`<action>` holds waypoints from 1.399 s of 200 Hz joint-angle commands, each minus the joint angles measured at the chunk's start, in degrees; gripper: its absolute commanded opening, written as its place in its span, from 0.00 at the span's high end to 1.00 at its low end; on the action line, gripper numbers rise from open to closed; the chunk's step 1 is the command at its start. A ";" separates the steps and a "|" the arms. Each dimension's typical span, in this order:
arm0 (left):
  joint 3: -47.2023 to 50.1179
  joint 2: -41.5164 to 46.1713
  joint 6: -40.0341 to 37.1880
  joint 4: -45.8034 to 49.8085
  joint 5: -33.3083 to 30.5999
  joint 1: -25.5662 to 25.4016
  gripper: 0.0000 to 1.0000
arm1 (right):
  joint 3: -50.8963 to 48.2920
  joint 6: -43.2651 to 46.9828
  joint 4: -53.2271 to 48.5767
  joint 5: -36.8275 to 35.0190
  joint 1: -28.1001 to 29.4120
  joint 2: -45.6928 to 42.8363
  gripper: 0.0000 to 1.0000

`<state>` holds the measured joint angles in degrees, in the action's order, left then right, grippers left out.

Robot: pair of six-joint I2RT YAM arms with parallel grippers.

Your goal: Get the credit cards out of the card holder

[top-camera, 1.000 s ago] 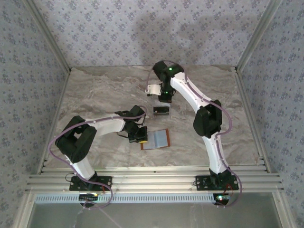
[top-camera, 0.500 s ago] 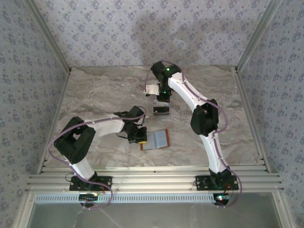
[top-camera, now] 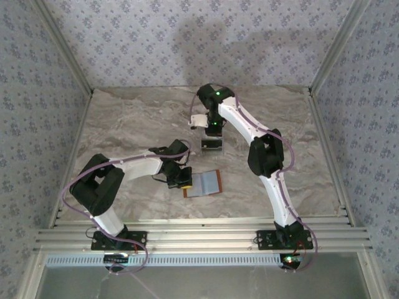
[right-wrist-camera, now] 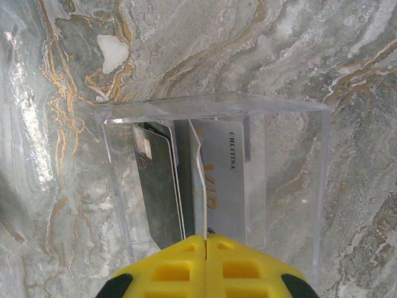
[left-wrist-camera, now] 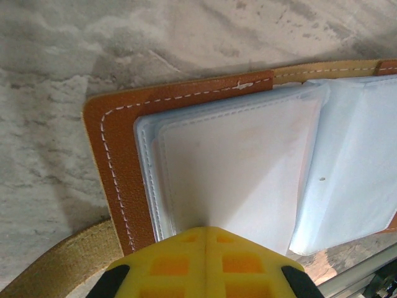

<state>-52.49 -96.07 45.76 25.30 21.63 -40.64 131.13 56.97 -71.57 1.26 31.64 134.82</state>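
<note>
Right gripper [right-wrist-camera: 205,239]: pinches thin pale plastic card [right-wrist-camera: 200,186] over clear plastic tray [right-wrist-camera: 211,108] (wrist lowered).
Left gripper [left-wrist-camera: 205,233]: pressed together, unmoved, on brown leather-look wallet [left-wrist-camera: 118,167].

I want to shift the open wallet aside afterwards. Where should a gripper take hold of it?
On the wallet, likely the brown stitched border, coming in low along the table from its outer edge. It lies open and flat, and there the cover sticks out past the clear sleeves, leaving one thin layer to pinch.
</note>
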 commanded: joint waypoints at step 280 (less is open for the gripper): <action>-7.66 -2.40 -5.69 6.84 -4.16 0.66 0.94 | -28.67 -28.35 24.24 -3.33 0.34 -29.74 0.66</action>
<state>-58.33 -98.70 41.85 30.13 18.37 -40.45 107.28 41.52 -51.09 -1.15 31.64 110.69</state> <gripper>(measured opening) 0.059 0.339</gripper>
